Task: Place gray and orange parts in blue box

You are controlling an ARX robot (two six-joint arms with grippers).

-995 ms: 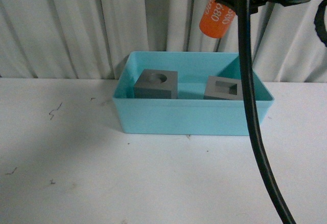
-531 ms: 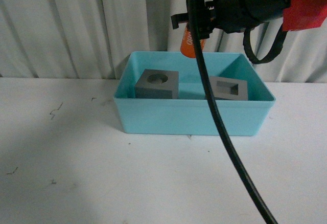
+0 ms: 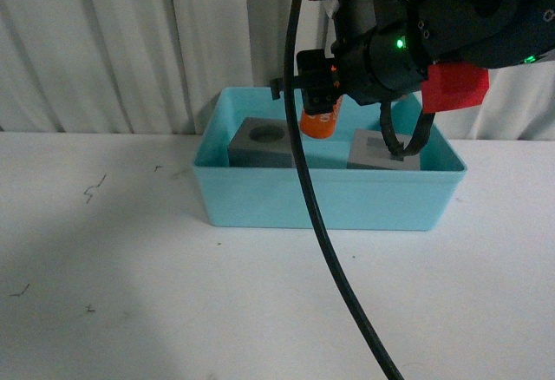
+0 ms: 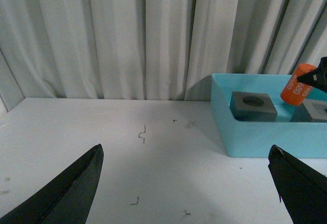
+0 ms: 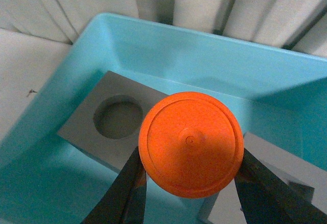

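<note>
The small orange plastic cylinder with white lettering (image 3: 319,122) looked light, rigid and smooth, so the right end effector (image 5: 189,175) clamped it across its round sides above the light-blue rectangular plastic box (image 3: 260,191) near the counter's back edge. Inside, open floor lay between the matte gray cube with a round recess (image 3: 263,141) and the matte gray cube with a rectangular recess (image 3: 368,151), though the box walls left little margin. The left end effector (image 4: 186,183) was spread wide and empty over bare counter.
</note>
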